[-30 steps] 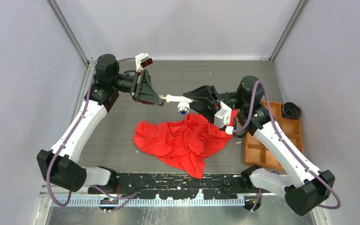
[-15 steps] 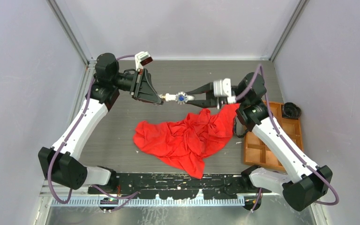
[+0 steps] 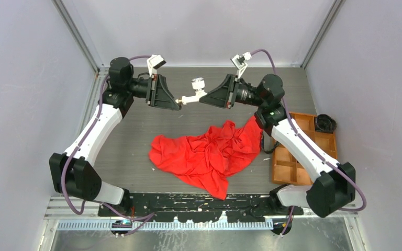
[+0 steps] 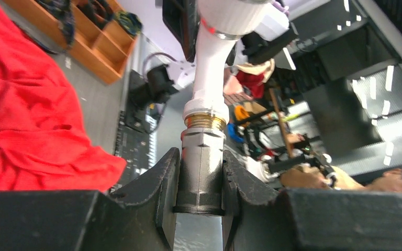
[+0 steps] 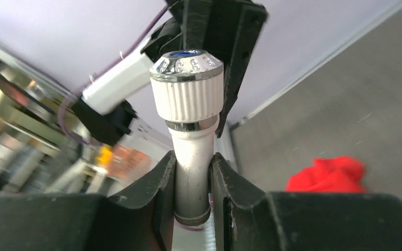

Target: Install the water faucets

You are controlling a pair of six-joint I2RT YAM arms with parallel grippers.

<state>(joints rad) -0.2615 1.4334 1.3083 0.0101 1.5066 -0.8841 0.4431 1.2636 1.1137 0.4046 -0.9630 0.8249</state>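
The white water faucet (image 3: 192, 95) hangs in the air between my two grippers at the back of the table, its round knob (image 3: 197, 83) pointing up. My left gripper (image 3: 176, 102) is shut on the grey metal fitting (image 4: 201, 172). Above the fitting sit the brassy thread (image 4: 205, 120) and the white faucet body (image 4: 213, 57). My right gripper (image 3: 203, 98) is shut on the faucet's white tube (image 5: 191, 172), and the ribbed knob (image 5: 187, 86) with a blue top stands just above its fingers (image 5: 159, 183). How far the thread sits inside the fitting is hidden.
A crumpled red cloth (image 3: 204, 151) lies mid-table below the held parts. An orange compartment tray (image 3: 298, 151) sits at the right with a black coiled part (image 3: 325, 123) beside it. Grey walls stand close behind both arms.
The right wrist has rolled, and the faucet turned with it until the knob points up. The right gripper has closed tighter on the tube. Both grippers have moved slightly down and toward the back.
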